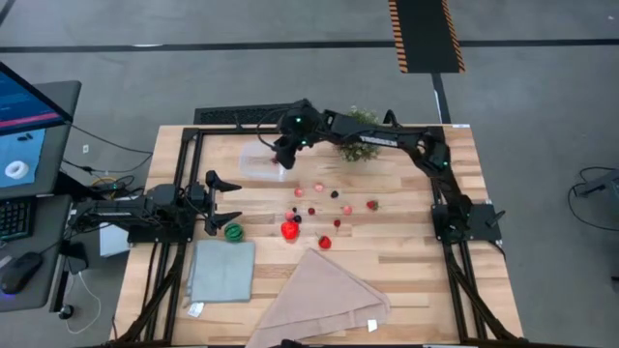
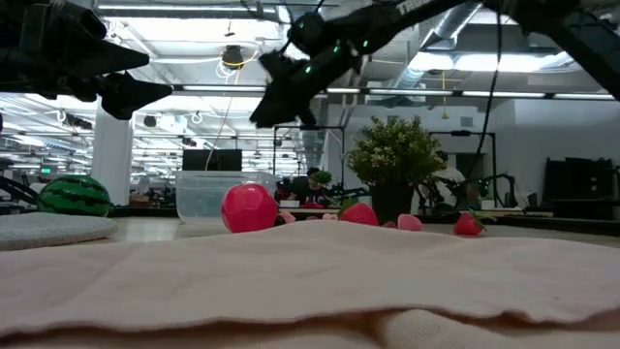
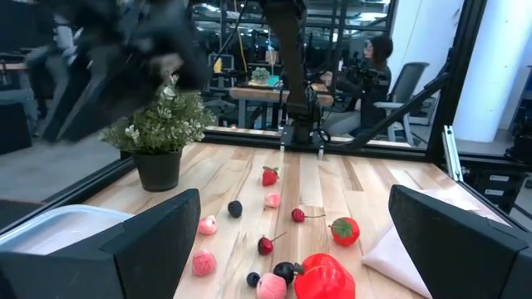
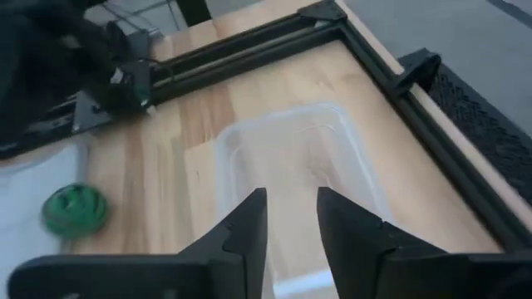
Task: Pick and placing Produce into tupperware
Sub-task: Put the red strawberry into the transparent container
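Produce [image 1: 324, 211] lies scattered mid-desk: tiny, light, hard-looking toys likely to roll, so I'd pinch each across its middle. Tupperware [image 1: 261, 164] sits with a small red fruit in it at the far edge, under the right pincer [image 4: 291, 218], fingers slightly apart, holding nothing. Left pincer [image 1: 221, 201] waits wide open beside the green ball [image 1: 233, 231]. Smooth wooden desk [image 1: 406, 242]; workshop beyond.

Setting: robotics lab or workshop on an open industrial floor.
Floor: bare grey concrete, with a black-and-orange hazard-striped strip [image 1: 426, 35].
Workstation: wooden table [image 1: 406, 261] in a black metal frame; monitor [image 1: 24, 121], keyboard and mouse alongside.
Background: ceiling strip lights, further benches, office chairs, a seated person [image 3: 372, 71].
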Robot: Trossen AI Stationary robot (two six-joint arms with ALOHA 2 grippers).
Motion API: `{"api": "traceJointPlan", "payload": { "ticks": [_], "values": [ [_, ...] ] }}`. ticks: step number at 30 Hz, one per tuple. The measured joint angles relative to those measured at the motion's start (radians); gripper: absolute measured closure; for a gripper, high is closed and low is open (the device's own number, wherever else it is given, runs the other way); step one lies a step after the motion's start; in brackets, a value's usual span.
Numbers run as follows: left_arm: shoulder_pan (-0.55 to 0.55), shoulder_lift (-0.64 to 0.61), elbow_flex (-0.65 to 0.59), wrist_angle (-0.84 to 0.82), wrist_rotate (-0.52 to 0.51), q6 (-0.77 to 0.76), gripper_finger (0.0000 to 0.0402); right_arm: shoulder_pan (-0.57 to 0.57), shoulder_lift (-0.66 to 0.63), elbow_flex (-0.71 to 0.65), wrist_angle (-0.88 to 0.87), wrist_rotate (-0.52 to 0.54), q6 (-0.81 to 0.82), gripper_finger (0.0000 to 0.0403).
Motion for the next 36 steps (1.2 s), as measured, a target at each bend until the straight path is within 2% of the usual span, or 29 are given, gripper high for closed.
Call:
{"api": "traceJointPlan", "payload": {
  "ticks": [10,14,19,27,36],
  "values": [
    [0.0,0.0,0.0,-0.013,0.004,-0.024,0.002,0.09,-0.145,-0.001,-0.501,0.001,-0.093,0.0265],
    [0.0,0.0,0.0,-0.017,0.022,-0.052,0.002,0.155,-0.188,-0.015,-0.606,0.0,-0.095,0.0273],
    [0.0,0.0,0.0,-0.021,0.041,-0.1,0.002,0.245,-0.266,-0.106,-0.578,-0.019,-0.096,0.0282],
    [0.0,0.0,0.0,-0.025,0.059,-0.116,0.002,0.389,-0.44,-0.387,-0.419,-0.01,-0.012,0.028],
    [0.0,0.0,0.0,-0.022,0.041,-0.116,0.002,0.513,-0.617,-0.736,-0.111,0.284,0.213,0.028]
  ]
}}
